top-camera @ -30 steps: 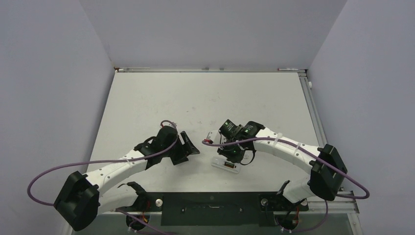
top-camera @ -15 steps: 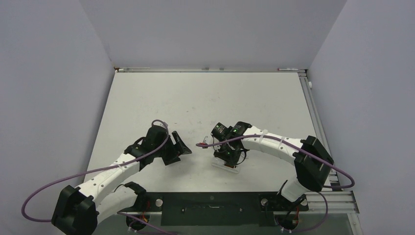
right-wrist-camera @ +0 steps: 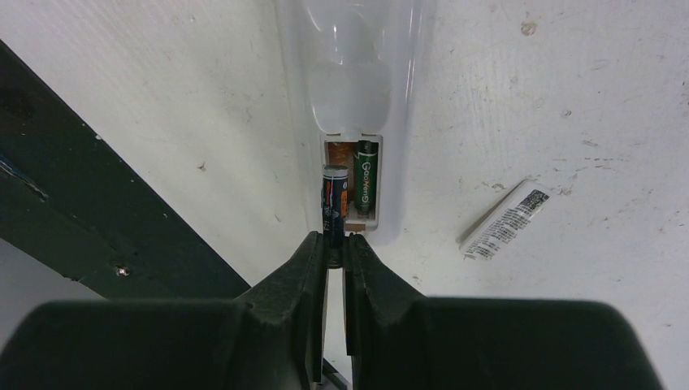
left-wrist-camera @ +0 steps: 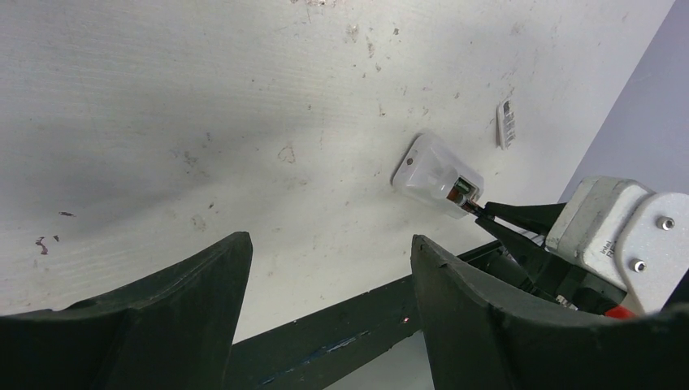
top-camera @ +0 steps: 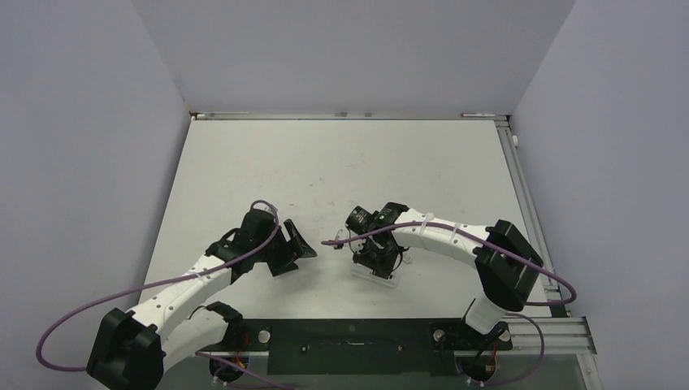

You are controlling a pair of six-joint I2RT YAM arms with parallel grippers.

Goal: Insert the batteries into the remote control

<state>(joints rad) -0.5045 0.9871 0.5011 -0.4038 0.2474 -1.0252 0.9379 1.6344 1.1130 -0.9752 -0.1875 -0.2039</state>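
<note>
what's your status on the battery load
Right gripper shut on dark slim cylindrical battery, tip at open slot of flat white remote control. Green-labelled battery lying in slot. Left gripper open, empty. Small white barcoded strip beside, clear of slot.

Far end of the remote control (right-wrist-camera: 351, 89) cut off and washed out at the top edge, tail of the blue battery (right-wrist-camera: 334, 203) at the remote's slot hidden by the right gripper (right-wrist-camera: 335, 252), print on the label (right-wrist-camera: 504, 221) beside the remote too small to be read.
</note>
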